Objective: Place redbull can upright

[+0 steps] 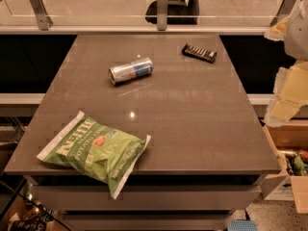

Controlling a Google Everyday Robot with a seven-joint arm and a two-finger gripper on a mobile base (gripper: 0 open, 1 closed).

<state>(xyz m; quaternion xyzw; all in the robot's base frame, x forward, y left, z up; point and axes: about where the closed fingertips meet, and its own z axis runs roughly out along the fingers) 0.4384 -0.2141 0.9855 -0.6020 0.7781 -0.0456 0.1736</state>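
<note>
Your redbull can lies on its side on the far half of the worktop, well apart from the gripper at the view's right edge, which is open.

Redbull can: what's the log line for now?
redbull can: on its side on table | gripper: right edge of view, apart from can | upright: not yet
</note>
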